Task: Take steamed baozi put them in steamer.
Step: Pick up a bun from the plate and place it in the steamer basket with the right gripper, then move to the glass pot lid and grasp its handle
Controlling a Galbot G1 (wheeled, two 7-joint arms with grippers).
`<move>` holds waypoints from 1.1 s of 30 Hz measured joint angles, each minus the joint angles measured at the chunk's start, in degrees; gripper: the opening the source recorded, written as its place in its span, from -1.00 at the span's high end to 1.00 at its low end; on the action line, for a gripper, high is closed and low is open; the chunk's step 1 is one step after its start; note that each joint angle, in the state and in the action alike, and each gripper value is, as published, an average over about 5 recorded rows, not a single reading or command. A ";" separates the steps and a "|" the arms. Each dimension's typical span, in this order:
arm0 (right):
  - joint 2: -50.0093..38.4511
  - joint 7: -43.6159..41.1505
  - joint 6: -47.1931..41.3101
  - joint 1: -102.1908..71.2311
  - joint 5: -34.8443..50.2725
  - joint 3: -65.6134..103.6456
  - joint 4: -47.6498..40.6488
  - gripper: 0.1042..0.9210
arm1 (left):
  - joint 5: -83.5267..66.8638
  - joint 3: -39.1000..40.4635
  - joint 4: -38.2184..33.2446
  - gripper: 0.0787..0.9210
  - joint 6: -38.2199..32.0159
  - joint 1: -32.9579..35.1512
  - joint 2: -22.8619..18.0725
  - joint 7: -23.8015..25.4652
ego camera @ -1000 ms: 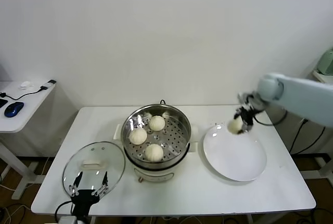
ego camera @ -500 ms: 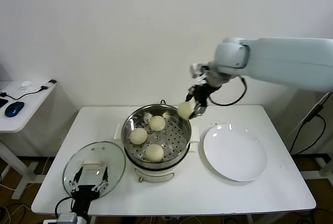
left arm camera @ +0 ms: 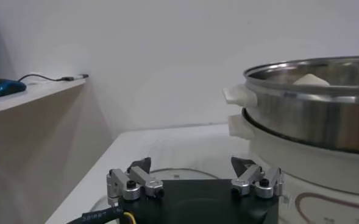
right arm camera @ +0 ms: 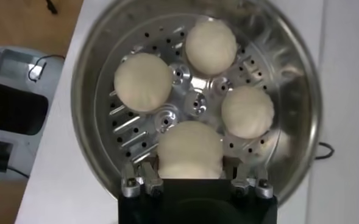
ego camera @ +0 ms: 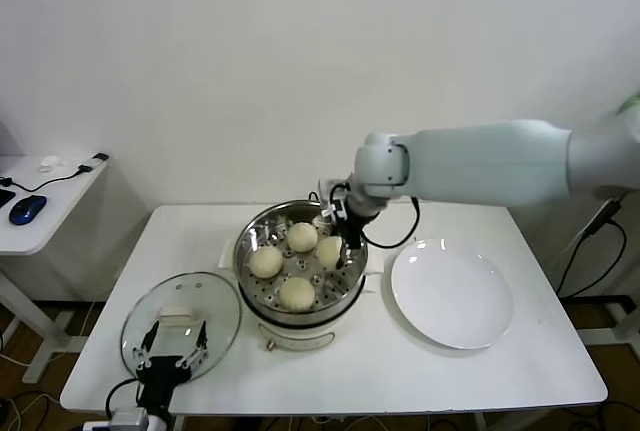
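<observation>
The steamer [ego camera: 247, 242] stands at the table's middle, a shiny pot on a cream base. Three steamed baozi [ego camera: 302, 236] [ego camera: 265, 262] [ego camera: 296, 293] lie on its perforated tray. My right gripper [ego camera: 343, 244] reaches down inside the pot at its right side, shut on another baozi [ego camera: 329, 251]. In the right wrist view that baozi [right arm camera: 189, 146] sits between the fingers [right arm camera: 140, 177] just over the tray, close to the other three [right arm camera: 143, 81]. My left gripper [ego camera: 171, 355] waits open at the front left, over the glass lid; its jaws [left arm camera: 191, 163] hold nothing.
A round glass lid [ego camera: 213, 300] lies front left of the steamer [left arm camera: 307, 115]. A bare white plate [ego camera: 450, 296] sits to its right. A side table with a blue mouse [ego camera: 27, 209] stands far left. The pot's cable runs off behind it.
My right arm carried the baozi left from above the plate, over the steamer's rim, and lowered it into the pot. The left gripper barely shifted.
</observation>
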 measured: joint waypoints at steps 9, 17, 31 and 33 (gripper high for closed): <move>1.42 1.83 -0.50 -3.81 -1.48 0.91 -2.44 -0.42 | 0.01 0.03 0.34 -0.77 -0.01 -0.16 0.01 -0.03; 1.32 0.54 1.78 -4.29 -1.97 1.45 -3.80 -0.74 | 0.06 -0.07 0.20 -0.77 0.02 0.17 0.01 -0.06; -5.28 -2.87 9.36 -2.57 2.25 7.53 -4.70 -0.76 | 0.20 0.08 -1.41 -0.77 0.60 1.36 -0.08 0.20; -7.16 -0.63 10.01 -3.67 2.57 10.73 -5.00 -0.76 | -0.01 0.21 -1.78 -0.77 0.76 1.48 -0.04 0.18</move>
